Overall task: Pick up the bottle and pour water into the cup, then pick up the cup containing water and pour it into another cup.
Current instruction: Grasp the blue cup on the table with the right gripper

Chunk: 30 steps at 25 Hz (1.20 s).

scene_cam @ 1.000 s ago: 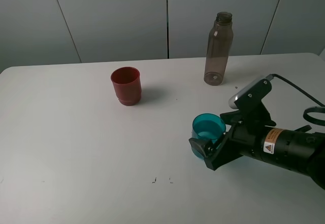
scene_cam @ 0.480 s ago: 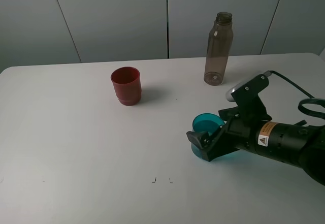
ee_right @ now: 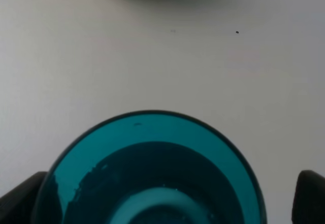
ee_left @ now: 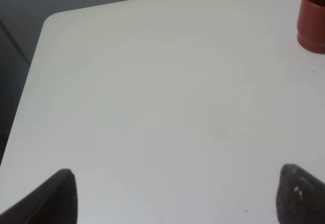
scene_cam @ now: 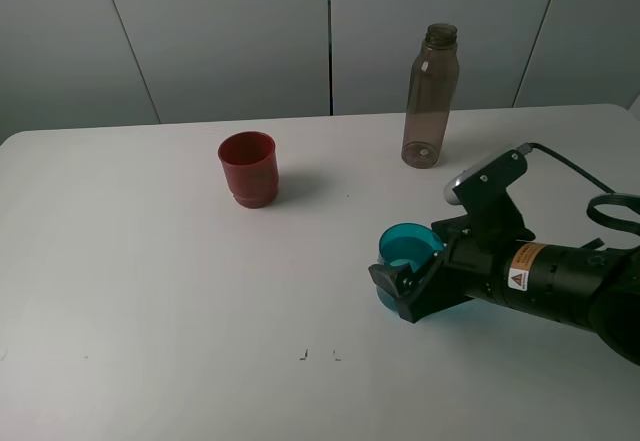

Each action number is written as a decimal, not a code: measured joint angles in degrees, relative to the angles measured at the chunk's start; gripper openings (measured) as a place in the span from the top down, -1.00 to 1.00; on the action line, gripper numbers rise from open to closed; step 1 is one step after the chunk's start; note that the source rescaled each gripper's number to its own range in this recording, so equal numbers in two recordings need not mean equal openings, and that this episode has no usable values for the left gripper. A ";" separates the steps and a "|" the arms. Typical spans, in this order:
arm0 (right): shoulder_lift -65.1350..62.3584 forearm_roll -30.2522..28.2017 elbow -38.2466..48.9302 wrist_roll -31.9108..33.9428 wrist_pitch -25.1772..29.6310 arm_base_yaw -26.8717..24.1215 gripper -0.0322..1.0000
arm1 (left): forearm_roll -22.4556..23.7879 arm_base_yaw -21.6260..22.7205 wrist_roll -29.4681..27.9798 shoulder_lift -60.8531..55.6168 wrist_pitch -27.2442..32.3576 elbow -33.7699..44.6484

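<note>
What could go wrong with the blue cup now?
The right gripper has its jaws open around the teal cup; closing unevenly might tip it and spill. The red cup stands well off to the left, so a tilted carry could slosh any water out.

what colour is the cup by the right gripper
Translucent teal-blue tumbler, clearest in the right wrist view.

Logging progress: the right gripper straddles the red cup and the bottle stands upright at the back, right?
No: the right gripper straddles the teal cup, not the red cup, per the exterior high view. The bottle does stand upright at the back.
</note>
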 joint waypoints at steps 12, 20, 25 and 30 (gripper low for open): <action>0.00 -2.53 0.00 0.20 1.12 0.00 -1.00 | 0.00 0.00 -0.11 0.00 0.00 0.00; 2.00 -2.84 -0.02 1.60 0.10 0.00 -1.00 | 0.00 0.00 -0.11 0.00 0.00 0.00; 3.62 -2.86 -0.02 1.88 -1.86 0.00 -1.00 | 0.00 0.00 -0.21 0.00 0.00 0.00; 3.66 -2.86 -0.02 1.88 -1.58 0.00 -1.00 | 0.00 0.00 -0.21 0.00 0.00 0.00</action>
